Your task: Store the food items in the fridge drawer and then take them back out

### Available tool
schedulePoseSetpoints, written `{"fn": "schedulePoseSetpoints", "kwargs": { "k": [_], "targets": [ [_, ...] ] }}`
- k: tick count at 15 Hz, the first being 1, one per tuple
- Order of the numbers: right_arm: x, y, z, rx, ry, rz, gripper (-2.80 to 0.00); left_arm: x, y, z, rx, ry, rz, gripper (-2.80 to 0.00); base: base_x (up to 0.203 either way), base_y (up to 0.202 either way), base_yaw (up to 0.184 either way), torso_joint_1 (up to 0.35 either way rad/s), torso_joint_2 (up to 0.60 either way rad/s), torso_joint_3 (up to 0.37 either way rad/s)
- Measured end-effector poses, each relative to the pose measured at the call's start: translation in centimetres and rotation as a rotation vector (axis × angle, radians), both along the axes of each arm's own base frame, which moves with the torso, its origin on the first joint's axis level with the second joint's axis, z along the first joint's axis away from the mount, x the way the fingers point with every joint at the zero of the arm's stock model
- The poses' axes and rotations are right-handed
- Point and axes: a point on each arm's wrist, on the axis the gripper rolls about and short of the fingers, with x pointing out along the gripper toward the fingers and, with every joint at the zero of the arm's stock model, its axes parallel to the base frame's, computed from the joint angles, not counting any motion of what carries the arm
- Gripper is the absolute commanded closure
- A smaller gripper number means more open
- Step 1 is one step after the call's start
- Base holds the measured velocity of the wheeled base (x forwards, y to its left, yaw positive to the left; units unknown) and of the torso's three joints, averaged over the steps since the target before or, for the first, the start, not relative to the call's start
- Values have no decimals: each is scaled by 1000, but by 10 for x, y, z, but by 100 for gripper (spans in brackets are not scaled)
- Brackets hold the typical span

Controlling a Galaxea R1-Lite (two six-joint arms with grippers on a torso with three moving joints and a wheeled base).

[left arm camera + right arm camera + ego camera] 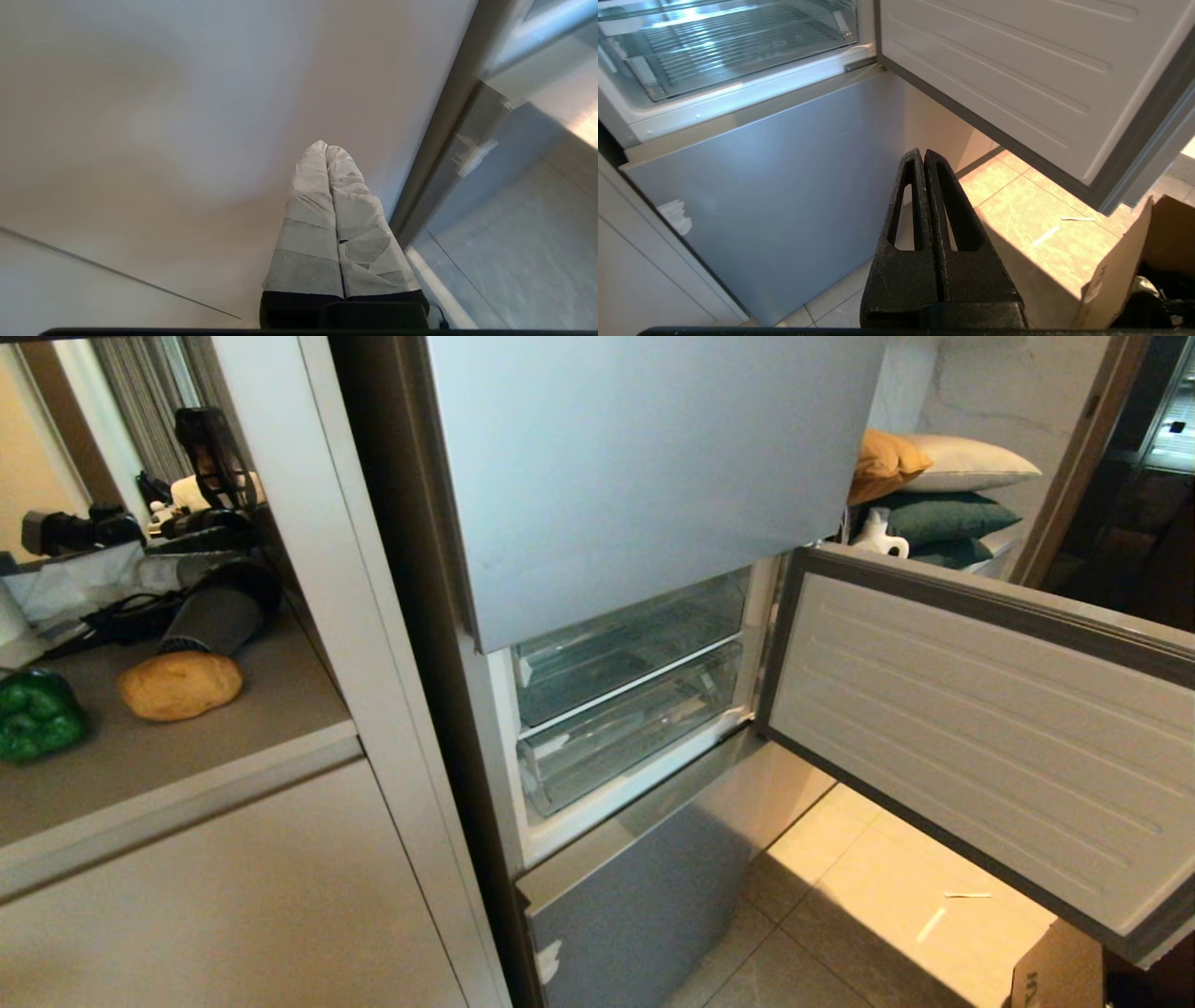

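Clear fridge drawer (pixel 635 733) holds nothing visible; both grippers' jaws closed, gripping nothing.

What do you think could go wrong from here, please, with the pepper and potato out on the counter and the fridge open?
1. The fridge drawer looks pushed in, so food cannot go in until it is pulled out.
2. The open fridge door juts across the right side and an arm might clip it.
3. The potato lies beside the hair dryer, so a pincer reaching for it might bump the dryer; the bell pepper is half out of view.
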Motion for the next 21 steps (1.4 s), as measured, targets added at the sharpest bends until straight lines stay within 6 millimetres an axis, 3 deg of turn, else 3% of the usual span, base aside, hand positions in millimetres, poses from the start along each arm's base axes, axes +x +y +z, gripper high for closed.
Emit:
{"fn": "schedulePoseSetpoints", "kwargs": {
  "k": [6, 10, 21],
  "targets": [
    [0, 0, 0, 2, 0, 0, 0, -19, -6, -13, -2, -156, -284, 0, 0, 0, 0, 0, 0, 0],
    [0, 0, 0, 2, 0, -1, 0, -22, -6, -16, -57, -204, -249, 0, 0, 0, 0, -16, 27, 21],
    [0, 0, 0, 1, 0, 0, 0, -23, -6, -17, -72, -212, -234, 0, 0, 0, 0, -133, 330, 190]
  ]
}}
